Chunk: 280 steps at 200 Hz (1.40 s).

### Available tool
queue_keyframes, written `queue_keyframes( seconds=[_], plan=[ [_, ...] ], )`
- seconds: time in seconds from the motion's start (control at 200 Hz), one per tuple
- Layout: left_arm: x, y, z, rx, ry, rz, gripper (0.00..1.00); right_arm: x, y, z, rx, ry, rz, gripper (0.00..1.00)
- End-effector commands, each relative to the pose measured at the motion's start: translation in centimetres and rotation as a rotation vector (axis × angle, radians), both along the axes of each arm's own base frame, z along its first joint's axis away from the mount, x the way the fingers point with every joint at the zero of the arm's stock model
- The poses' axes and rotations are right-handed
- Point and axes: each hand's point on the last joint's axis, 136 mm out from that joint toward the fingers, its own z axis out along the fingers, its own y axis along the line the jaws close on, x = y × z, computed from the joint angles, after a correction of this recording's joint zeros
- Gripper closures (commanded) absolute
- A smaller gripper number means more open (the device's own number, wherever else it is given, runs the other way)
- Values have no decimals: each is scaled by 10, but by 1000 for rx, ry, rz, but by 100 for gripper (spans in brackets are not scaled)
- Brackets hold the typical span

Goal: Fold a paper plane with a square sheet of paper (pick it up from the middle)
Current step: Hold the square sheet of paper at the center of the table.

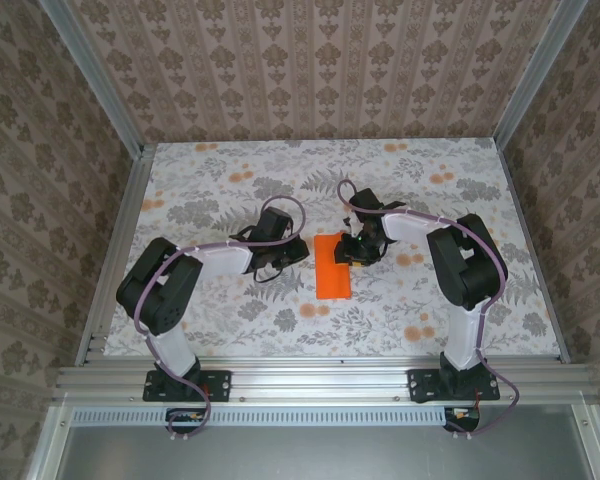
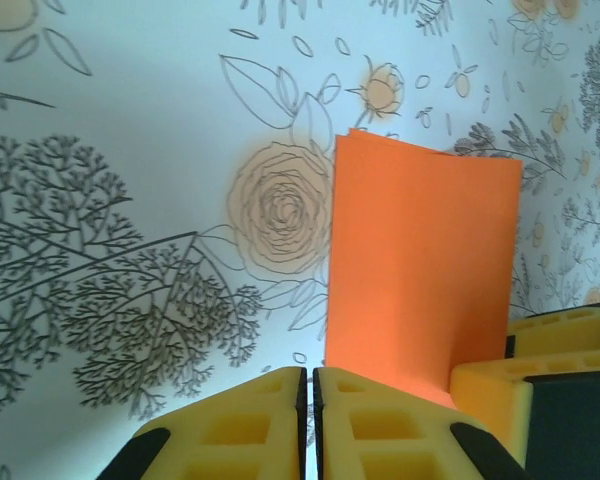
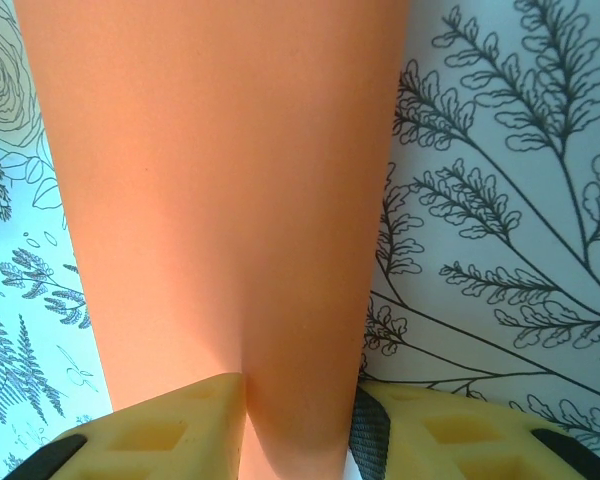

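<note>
The bright orange square sheet of paper lies on the leaf-printed surface, the right claw parted over it, one yellow finger overlapping the sheet, the other at its edge.

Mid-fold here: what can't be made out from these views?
Right wrist view: whether the right gripper clamps the square sheet of paper; bottom edge cuts it off.
Left wrist view: one sheet corner, behind the right gripper's fingers.
Top view: creases, too small.
</note>
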Motion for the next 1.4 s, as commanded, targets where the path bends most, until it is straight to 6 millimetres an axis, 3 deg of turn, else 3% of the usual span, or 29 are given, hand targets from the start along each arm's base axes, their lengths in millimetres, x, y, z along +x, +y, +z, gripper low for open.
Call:
queue_keyframes(
  seconds=[0.0,0.46,0.79,1.395],
  plan=[
    [4,0,9,-21,-25,27,87,-33,-44,-76,-240,125,14,61],
    [2,-12,6,-46,-5,-25,86,-34,-44,-78,-247,129,32,58],
    [4,-14,5,-42,2,-27,86,-31,-39,-73,-218,112,30,65],
    [3,-18,5,-51,6,-41,86,-33,-44,-78,-238,146,-57,66]
  ],
)
